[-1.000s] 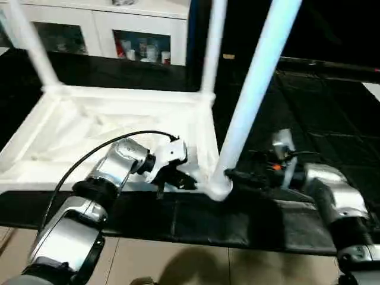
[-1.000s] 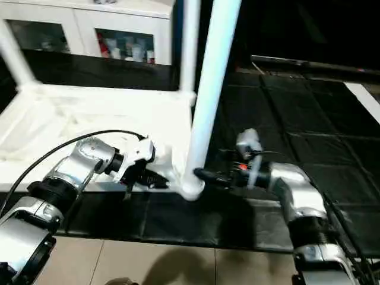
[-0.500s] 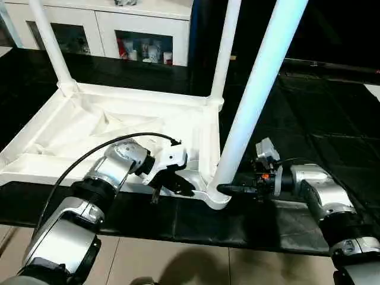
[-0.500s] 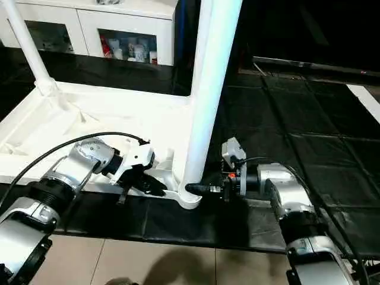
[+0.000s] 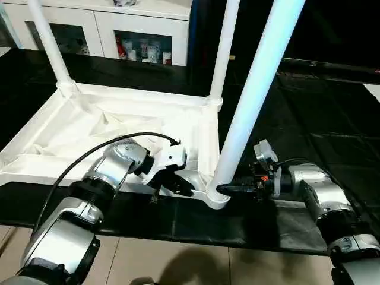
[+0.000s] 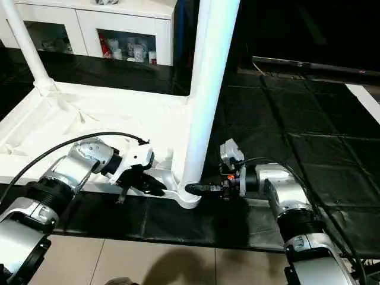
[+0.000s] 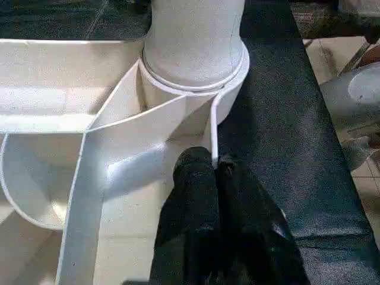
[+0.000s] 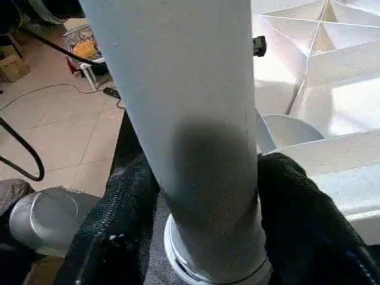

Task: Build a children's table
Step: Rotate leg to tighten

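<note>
Lying upside down on the black counter (image 5: 309,136), the table (image 5: 89,127) has three legs up; the near leg (image 5: 252,101) stands in its corner socket (image 5: 217,196). The left tool (image 5: 178,185) reaches that corner from the left, the right tool (image 5: 228,190) from the right.

Left wrist: the left tool's fingers (image 7: 196,196) are pressed together on the top's thin rim by the socket.

Right wrist: the right tool's fingers (image 8: 297,202) flank the leg's base, touching it on both sides.
</note>
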